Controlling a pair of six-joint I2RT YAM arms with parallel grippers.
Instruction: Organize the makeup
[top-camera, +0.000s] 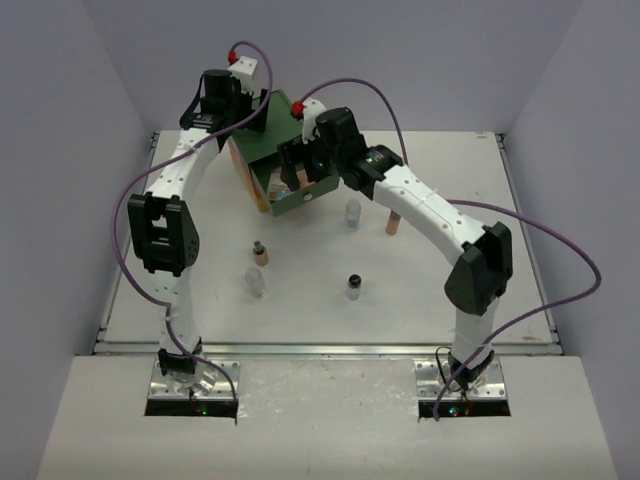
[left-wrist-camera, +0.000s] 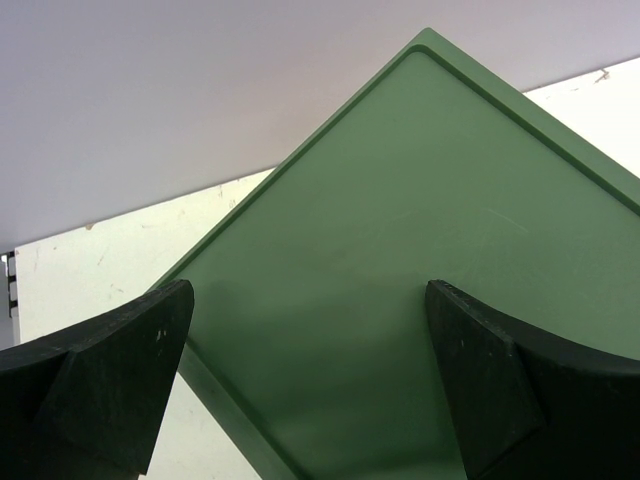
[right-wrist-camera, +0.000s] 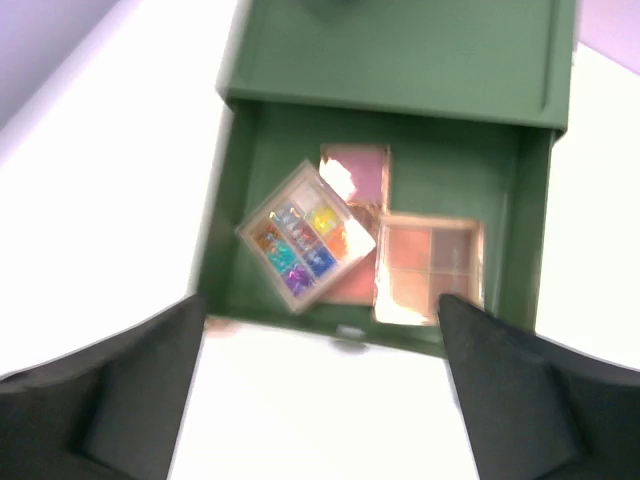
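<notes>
Palettes (right-wrist-camera: 305, 240) lie in the open drawer (right-wrist-camera: 440, 170) of the chest (left-wrist-camera: 400, 250); left gripper (left-wrist-camera: 308, 290) and right gripper (right-wrist-camera: 320, 310) hover above it, jaws spread

Place: robot laboratory cell.
Enclosure: a white table (top-camera: 310, 320) is boxed in by plain grey walls (top-camera: 60, 150).
Rig: left arm (top-camera: 160, 230) and right arm (top-camera: 430, 210) are bolted onto metal plates (top-camera: 215, 372).

No legible text on palettes (right-wrist-camera: 305, 237), drawer chest (right-wrist-camera: 400, 50).
</notes>
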